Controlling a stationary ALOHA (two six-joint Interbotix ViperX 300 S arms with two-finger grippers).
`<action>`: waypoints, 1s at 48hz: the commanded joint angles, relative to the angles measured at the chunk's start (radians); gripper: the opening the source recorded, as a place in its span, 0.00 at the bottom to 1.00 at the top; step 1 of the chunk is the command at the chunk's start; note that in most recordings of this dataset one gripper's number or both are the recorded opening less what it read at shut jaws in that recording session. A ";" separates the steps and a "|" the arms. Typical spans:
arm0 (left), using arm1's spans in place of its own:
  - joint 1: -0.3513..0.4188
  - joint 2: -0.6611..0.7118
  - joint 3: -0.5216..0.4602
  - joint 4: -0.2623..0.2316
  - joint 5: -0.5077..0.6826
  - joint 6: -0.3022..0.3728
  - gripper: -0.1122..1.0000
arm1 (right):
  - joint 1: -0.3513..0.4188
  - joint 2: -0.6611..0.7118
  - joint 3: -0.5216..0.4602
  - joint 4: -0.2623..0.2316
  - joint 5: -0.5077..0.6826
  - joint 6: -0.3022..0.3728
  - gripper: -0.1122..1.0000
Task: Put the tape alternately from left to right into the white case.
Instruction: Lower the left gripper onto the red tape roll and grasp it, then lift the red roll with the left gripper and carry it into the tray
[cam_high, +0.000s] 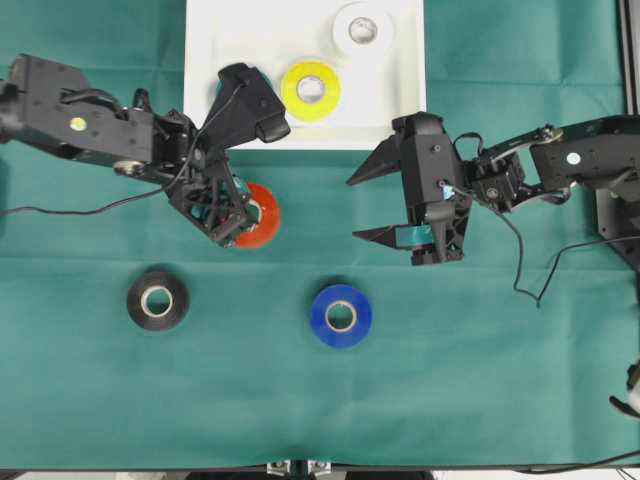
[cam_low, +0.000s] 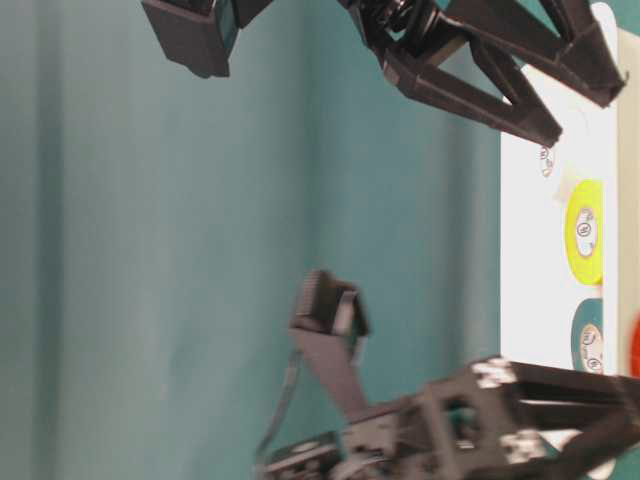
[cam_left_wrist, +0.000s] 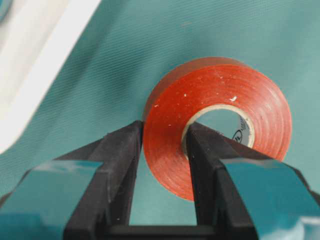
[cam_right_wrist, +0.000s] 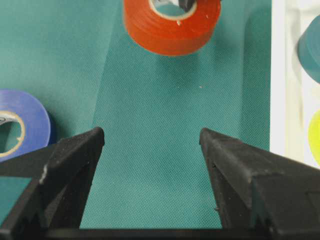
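White case (cam_high: 205, 100) sits at twelve o'clock on the cloth, and inside it: white roll (cam_high: 361, 29) at the case's one o'clock, yellow roll (cam_high: 310, 91) centre, teal roll (cam_right_wrist: 312, 49) half hidden. Left gripper (cam_left_wrist: 162, 150) is pinched tight on the red-orange roll's (cam_high: 262, 222) wall, just below the case. Right gripper (cam_right_wrist: 150, 145) gapes wide, empty. Black roll (cam_high: 157, 300) at seven, blue roll (cam_high: 340, 315) at six.
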 joint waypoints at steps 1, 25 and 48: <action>-0.003 -0.063 -0.025 0.003 -0.002 0.012 0.07 | 0.002 -0.020 -0.012 -0.003 -0.008 0.000 0.84; 0.026 -0.097 -0.037 0.005 0.011 0.051 0.07 | 0.002 -0.021 -0.014 -0.002 -0.008 0.000 0.84; 0.238 -0.044 -0.166 0.005 0.009 0.302 0.07 | 0.005 -0.020 -0.015 -0.003 -0.008 0.002 0.84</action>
